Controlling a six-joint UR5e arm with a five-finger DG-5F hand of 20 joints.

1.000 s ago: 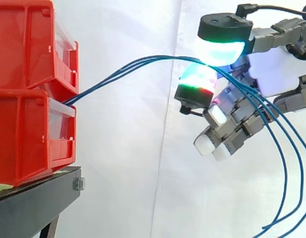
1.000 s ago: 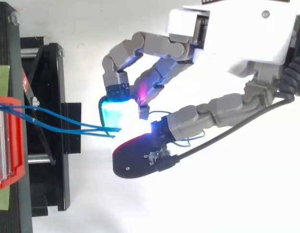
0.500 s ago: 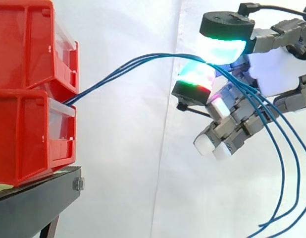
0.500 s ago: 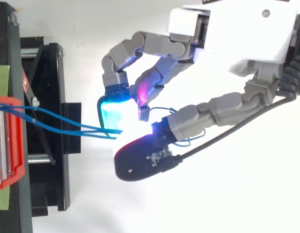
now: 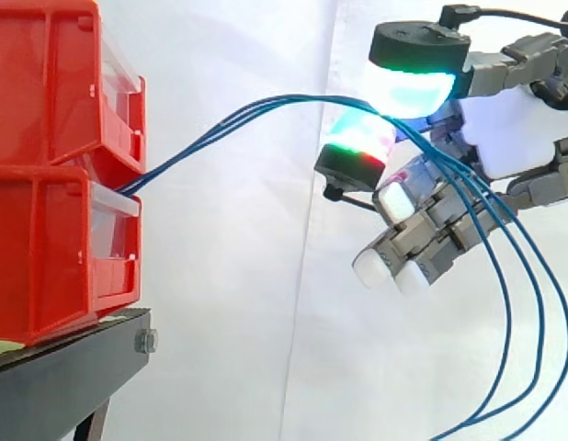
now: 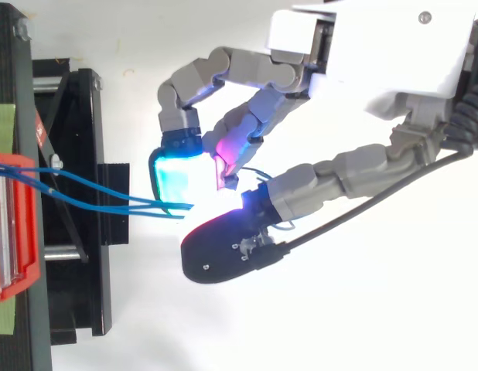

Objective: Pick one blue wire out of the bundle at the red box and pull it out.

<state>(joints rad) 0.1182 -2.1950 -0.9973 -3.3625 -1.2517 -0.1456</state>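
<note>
**Hand** [image 5: 505, 138]: Entered from the right in the side view, and held well apart from the boxes. The thumb pad [image 5: 411, 87] is set above and one finger pad [image 5: 359, 142] below. The two are pressed together on the wires, as far as can be judged. The other fingers are curled beneath and hold nothing.

**Blue wires** [image 5: 229, 124]: Three strands are seen in the side view, and all appear to be taken into the pinch together rather than one singled out. From the pads the long axis is laid leftward and sloping down toward the boxes. The loose tails are draped down in front of the hand. A pull is judged to be wanted rightward along that line, away from the boxes.

**Lower red box** [image 5: 45, 266]: The wires are anchored at its upper front edge, under the upper red box [image 5: 45, 83].

**Black stand** [image 5: 63, 367]: Both boxes are carried on it.

**White curtain** [image 5: 238, 322]: Hung behind everything.
</note>
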